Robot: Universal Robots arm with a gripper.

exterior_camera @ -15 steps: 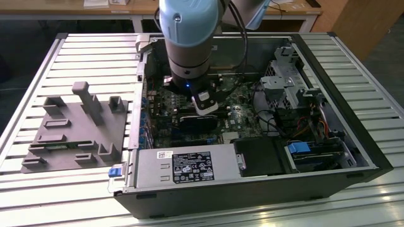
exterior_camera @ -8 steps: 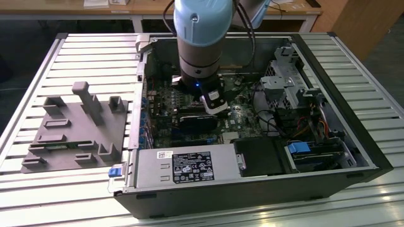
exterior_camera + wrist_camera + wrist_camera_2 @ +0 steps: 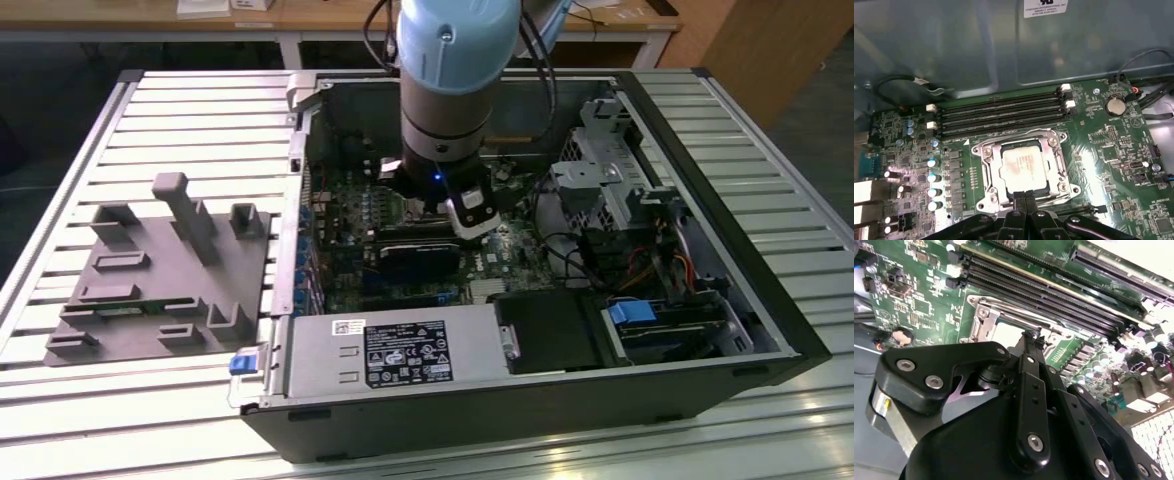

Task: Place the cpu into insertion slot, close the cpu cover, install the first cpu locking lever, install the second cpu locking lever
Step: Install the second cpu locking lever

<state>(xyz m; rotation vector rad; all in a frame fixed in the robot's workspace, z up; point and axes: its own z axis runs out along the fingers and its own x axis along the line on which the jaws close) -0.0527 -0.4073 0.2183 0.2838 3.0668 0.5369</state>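
Note:
The cpu (image 3: 1023, 167) lies flat in the insertion slot (image 3: 1061, 187) on the green motherboard, its silver-grey top showing through the square cut-out. The cpu cover (image 3: 994, 165), a thin silver frame, is folded down over it. My gripper (image 3: 1025, 196) is shut, its two black fingertips pressed together at the socket's near edge, with nothing visible between them. In the second wrist view the fingertips (image 3: 1030, 336) sit right at the socket rim (image 3: 985, 322), and the gripper's black body hides much of the socket. In the exterior view the arm reaches down into the open computer case, gripper (image 3: 447, 212) over the board.
Long black memory slots (image 3: 999, 117) run just beyond the socket. Capacitors (image 3: 931, 177) and a coin battery (image 3: 1115, 106) flank it. In the case, a power supply (image 3: 387, 350), a black component (image 3: 420, 255) and a drive cage (image 3: 614, 180) surround the arm. A grey fixture plate (image 3: 160, 270) lies on the slatted table.

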